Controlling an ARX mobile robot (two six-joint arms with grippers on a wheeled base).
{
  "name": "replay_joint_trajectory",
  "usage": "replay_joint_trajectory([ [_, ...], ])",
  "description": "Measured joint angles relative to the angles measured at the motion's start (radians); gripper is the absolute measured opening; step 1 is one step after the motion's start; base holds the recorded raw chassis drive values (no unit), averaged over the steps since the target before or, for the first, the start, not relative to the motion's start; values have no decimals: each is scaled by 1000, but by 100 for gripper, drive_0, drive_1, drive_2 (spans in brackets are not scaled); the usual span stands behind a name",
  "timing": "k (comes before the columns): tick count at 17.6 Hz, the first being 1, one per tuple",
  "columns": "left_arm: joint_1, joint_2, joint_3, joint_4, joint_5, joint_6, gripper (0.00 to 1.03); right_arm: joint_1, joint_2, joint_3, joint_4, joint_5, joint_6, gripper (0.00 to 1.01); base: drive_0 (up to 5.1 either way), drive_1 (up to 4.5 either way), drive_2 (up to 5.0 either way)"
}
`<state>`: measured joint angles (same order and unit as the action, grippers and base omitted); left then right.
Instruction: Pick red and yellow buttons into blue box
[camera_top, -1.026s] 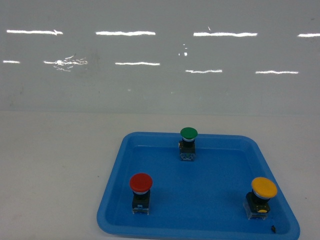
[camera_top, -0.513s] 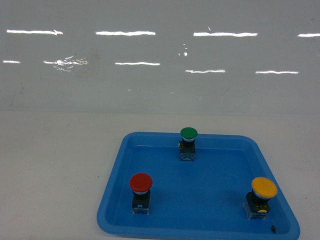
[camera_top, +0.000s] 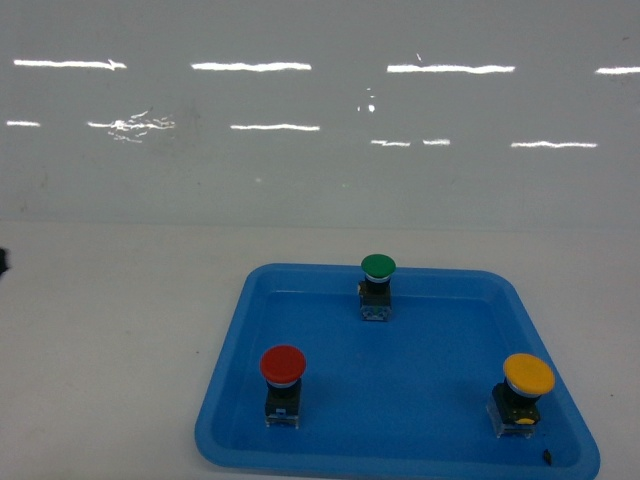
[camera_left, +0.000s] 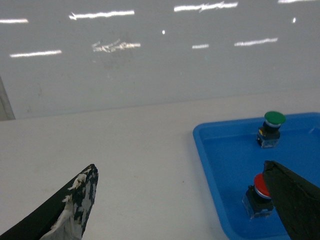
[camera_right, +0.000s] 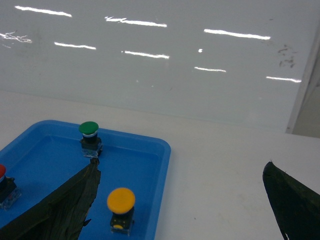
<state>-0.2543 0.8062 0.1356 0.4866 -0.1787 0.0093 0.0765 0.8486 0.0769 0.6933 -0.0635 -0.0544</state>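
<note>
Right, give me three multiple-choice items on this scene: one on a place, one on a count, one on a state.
1. Where in the blue tray is the green button?
A. far edge
B. near left corner
C. outside it

2. How many buttons stand in the tray?
A. two
B. three
C. five

3. How are the left gripper's jaws?
A. shut on the red button
B. shut on the yellow button
C. open, holding nothing

Answers: A, it stands by the far rim; B, green, red and yellow; C, its fingers are spread wide apart with nothing between.

Black wedge fingers on both wrists
Left gripper (camera_left: 185, 200) fingers (camera_left: 70, 207) matte black, tip chipped white; right gripper (camera_right: 185, 200) fingers (camera_right: 60, 205) black, ragged-edged
</note>
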Motion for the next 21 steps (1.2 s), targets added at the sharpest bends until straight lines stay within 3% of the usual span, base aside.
replay_joint_trajectory([
  [2,-66,208,114,25,-39,18,98,20,236,105,85,-32,-15,98,0,0,0],
  [4,-98,349,213,44,-44,47,98,51,402,200,58,-55,-22,98,0,0,0],
  [5,-106,485,336,45,-68,75,98,106,568,320,-29,-95,-21,98,0,0,0],
  [6,-111,521,365,27,-64,78,98,132,604,356,-48,-100,-21,98,0,0,0],
  [8,-118,548,357,25,-74,87,98,169,601,370,-25,-66,-21,98,0,0,0],
  [15,-119,546,355,30,-77,97,98,165,600,368,-20,-40,-26,98,0,0,0],
  [19,-120,546,355,30,-77,97,98,142,748,404,-36,-75,-37,98,0,0,0],
  [21,-120,546,355,31,-77,97,98,131,814,476,-71,-105,-66,98,0,0,0],
])
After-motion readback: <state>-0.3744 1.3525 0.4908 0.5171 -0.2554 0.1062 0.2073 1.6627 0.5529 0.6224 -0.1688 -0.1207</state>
